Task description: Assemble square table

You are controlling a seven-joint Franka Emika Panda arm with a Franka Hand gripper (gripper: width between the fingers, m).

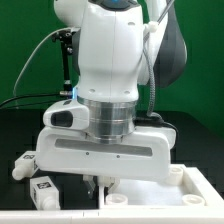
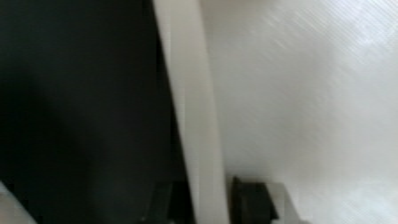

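Two fingers (image 2: 254, 197) of the arm's two-finger gripper (image 1: 97, 187) straddled the raised rim of the white plastic square tabletop (image 1: 165, 195), one on each side, apparently pinching that wall. Probably because the thin rim is the only grippable feature for dragging or turning the part. The tabletop lay socket side up on the black table (image 1: 22, 128), at the exterior view's lower right. A small white tagged block leg (image 1: 42, 190) lay near its left edge, so sweep room that way was tight.

The tabletop (image 1: 160, 200) is cropped below (gripper (image 2: 210, 208) fingertips barely show, blurred).
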